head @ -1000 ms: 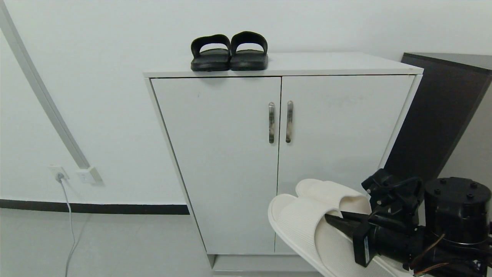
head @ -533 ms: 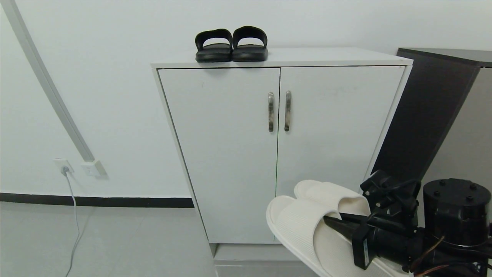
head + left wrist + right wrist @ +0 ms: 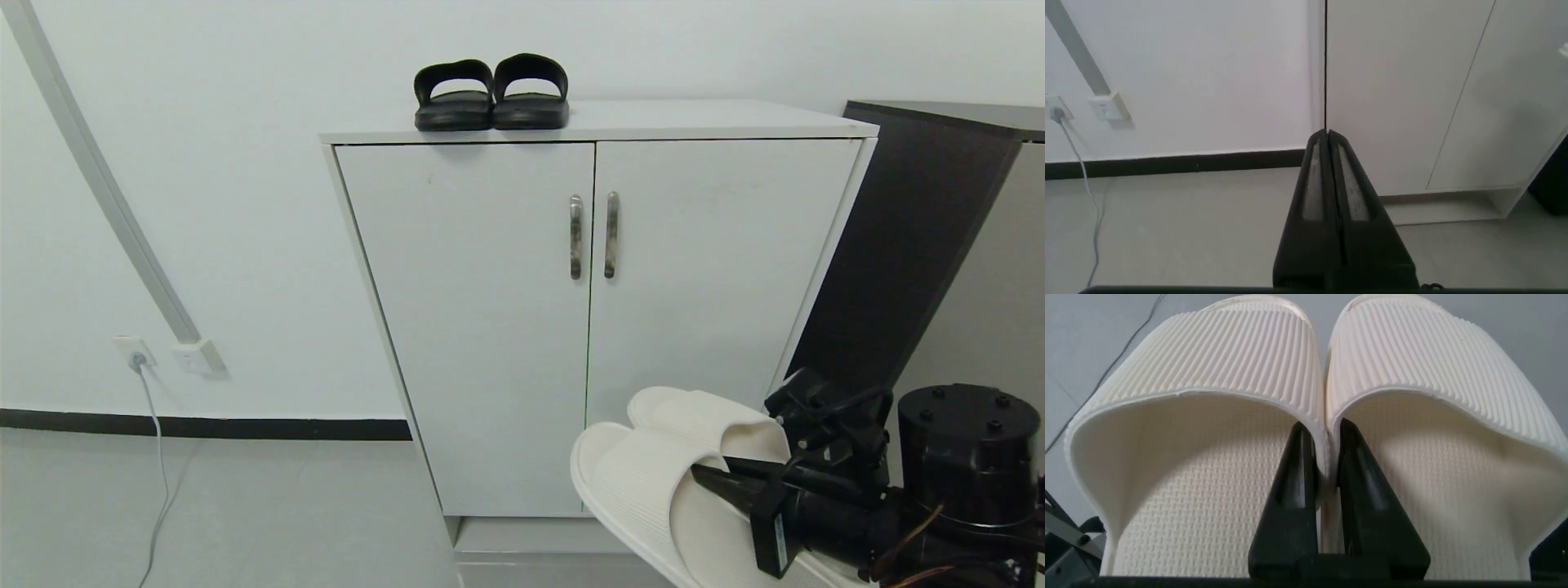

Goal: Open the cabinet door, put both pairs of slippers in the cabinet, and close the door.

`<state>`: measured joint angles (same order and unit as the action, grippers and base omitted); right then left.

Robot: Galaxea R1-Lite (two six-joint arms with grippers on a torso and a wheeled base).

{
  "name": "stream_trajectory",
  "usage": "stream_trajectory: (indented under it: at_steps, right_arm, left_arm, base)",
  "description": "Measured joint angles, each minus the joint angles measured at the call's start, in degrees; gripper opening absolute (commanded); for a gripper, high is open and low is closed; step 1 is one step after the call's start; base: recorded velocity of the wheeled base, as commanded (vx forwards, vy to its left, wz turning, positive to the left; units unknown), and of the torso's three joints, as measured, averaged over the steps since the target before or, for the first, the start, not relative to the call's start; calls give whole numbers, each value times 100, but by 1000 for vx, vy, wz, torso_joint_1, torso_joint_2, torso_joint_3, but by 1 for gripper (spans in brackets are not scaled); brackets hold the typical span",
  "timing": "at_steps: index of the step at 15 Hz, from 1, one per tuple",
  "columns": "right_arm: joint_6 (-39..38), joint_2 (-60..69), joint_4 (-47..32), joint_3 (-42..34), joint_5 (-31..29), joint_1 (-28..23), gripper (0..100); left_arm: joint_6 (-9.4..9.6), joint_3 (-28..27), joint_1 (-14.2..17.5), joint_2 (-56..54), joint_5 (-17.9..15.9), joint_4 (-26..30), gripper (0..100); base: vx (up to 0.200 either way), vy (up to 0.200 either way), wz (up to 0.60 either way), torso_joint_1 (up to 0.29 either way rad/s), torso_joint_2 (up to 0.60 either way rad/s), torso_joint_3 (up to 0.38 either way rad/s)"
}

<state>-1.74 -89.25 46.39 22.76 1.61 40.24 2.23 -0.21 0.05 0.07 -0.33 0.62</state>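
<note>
A white two-door cabinet (image 3: 490,327) stands against the wall with both doors shut and two metal handles (image 3: 576,237) at the centre seam. A pair of black slippers (image 3: 490,91) rests on its top, left of centre. My right gripper (image 3: 709,474) is low at the right in front of the cabinet, shut on the inner straps of a pair of white slippers (image 3: 653,478) held side by side. In the right wrist view its fingers (image 3: 1290,490) pinch the two white slippers (image 3: 1217,400) together. My left gripper (image 3: 1327,140) is shut and empty, facing the cabinet's lower left corner (image 3: 1404,98).
A dark cabinet (image 3: 922,237) stands right beside the white one. On the left wall are a slanted cable duct (image 3: 98,180), a socket (image 3: 131,351) and a cable (image 3: 155,482) hanging to the grey floor (image 3: 204,514).
The head view pulled back a little from the oldest picture, so the cabinet sits higher and slightly smaller. The right gripper still holds the white slippers, a touch lower in view.
</note>
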Motion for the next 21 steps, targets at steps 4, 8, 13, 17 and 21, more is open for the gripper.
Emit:
stream_trajectory:
  at_steps: [4, 8, 13, 17, 21]
  right_arm:
    - [0, 0, 0, 0, -5, 0, 0]
    - [2, -46, -2, -7, 0, 24, 0]
    - [9, -52, 26, -39, -5, 102, 0]
    - [9, -66, 30, -50, 2, 132, 0]
    - [0, -80, 28, -49, 9, 155, 0]
  left_arm:
    - [69, -9, -2, 6, -54, -5, 0]
    - [50, -9, 5, 157, -29, -2, 0]
    - [-472, -866, -119, 965, -736, -29, 0]
    - [-699, -1676, -310, 2528, -2263, -568, 0]
    - [-724, -2231, -528, 3923, -2794, -1254, 0]
  base:
    - [0, 0, 0, 0, 0, 0]
    - [0, 0, 0, 0, 0, 0]
    - [0, 0, 0, 0, 0, 0]
    - [0, 0, 0, 0, 0, 0]
    - [0, 0, -150, 1, 1, -2]
